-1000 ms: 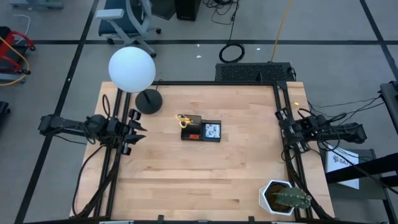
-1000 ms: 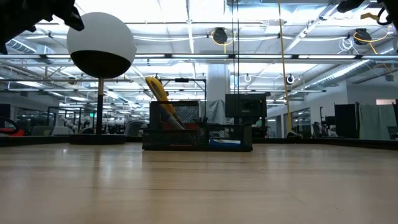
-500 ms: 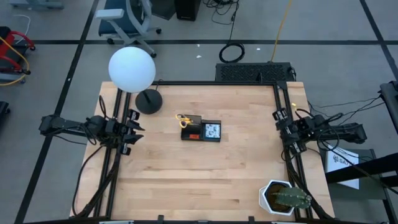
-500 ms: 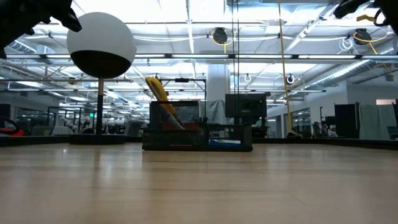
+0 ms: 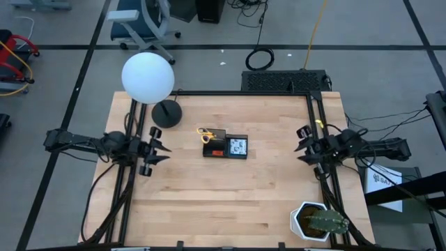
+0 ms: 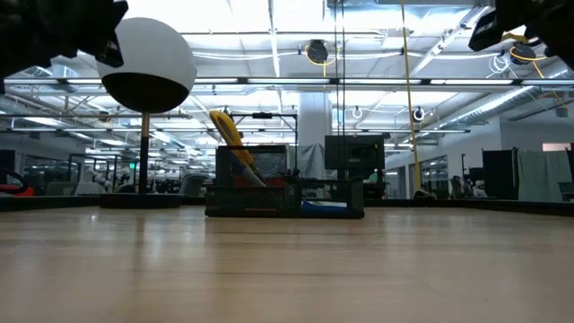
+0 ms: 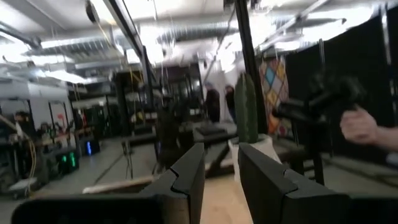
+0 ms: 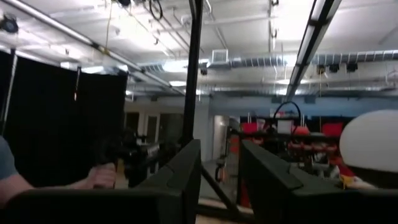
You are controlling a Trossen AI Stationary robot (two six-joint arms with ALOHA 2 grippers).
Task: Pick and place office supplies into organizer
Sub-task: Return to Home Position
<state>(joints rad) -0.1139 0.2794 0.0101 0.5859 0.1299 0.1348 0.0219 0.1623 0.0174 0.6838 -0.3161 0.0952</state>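
Observation:
The black organizer (image 5: pixel 226 146) stands at the middle of the wooden table. Yellow-handled scissors (image 5: pixel 205 133) stick up out of its taller left section, leaning left in the low view (image 6: pixel 228 133). A red piece (image 5: pixel 216 152) lies in it, and a blue pad (image 6: pixel 325 208) shows at its lower right section. My left gripper (image 5: pixel 157 149) hovers open at the table's left edge, well left of the organizer. At the right edge my right gripper (image 5: pixel 302 143) is open too. Both wrist views show nothing between the fingers (image 7: pixel 221 171) (image 8: pixel 219 168).
A lamp with a white globe (image 5: pixel 148 77) and round black base (image 5: pixel 166 113) stands at the far left. A white potted cactus (image 5: pixel 318 222) sits at the near right corner. Black frame rails (image 5: pixel 320 118) run along the table's sides. A person's hand (image 7: pixel 368 126) holds a dark handle beyond the table.
Both grippers have tipped downward from a raised pose. The right gripper's fingertips have swung out toward the table's middle, and the left gripper's have come slightly inward and lower. Neither has opened or shut. The organizer and its contents have stayed put.

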